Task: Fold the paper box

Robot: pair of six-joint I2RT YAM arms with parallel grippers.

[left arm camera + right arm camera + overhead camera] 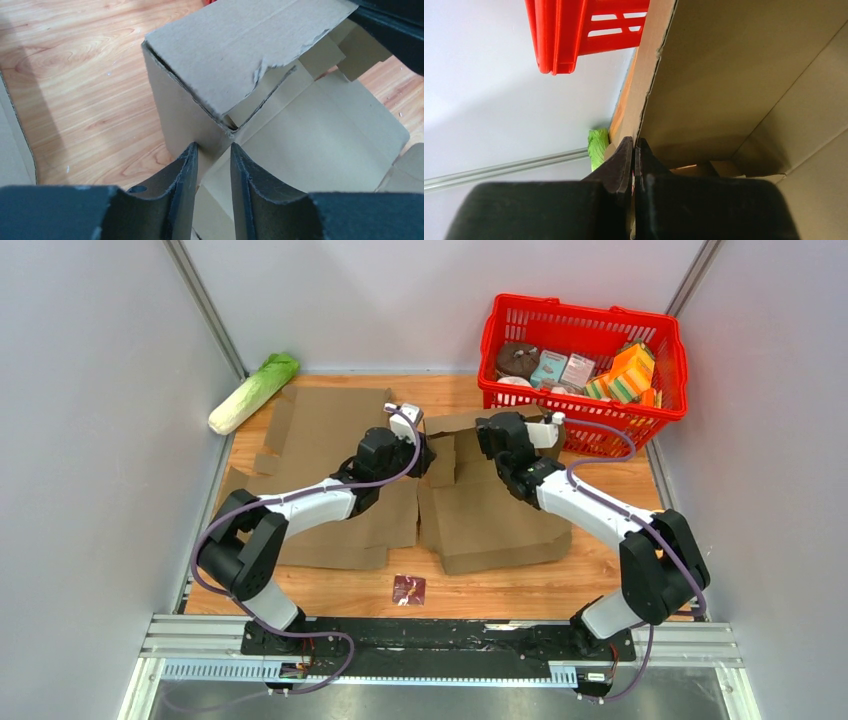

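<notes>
Cardboard stands half raised at the middle of the tabletop (500, 592): you have the paper box (455, 448) between both arms, just in front of the red basket (590, 310). Your right gripper (634, 142) is closed tight on the edge of one box wall, its fingers pressed together over the thin board. Your left gripper (213, 147) sits astride a corner of the box with its jaws partly apart; you cannot tell whether they pinch it. A flat cardboard sheet (330, 430) lies to the left.

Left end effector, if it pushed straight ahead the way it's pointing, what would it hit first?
The cardboard box: its upright corner sits in the gap of the left end effector, so contact would likely be almost immediate.
</notes>
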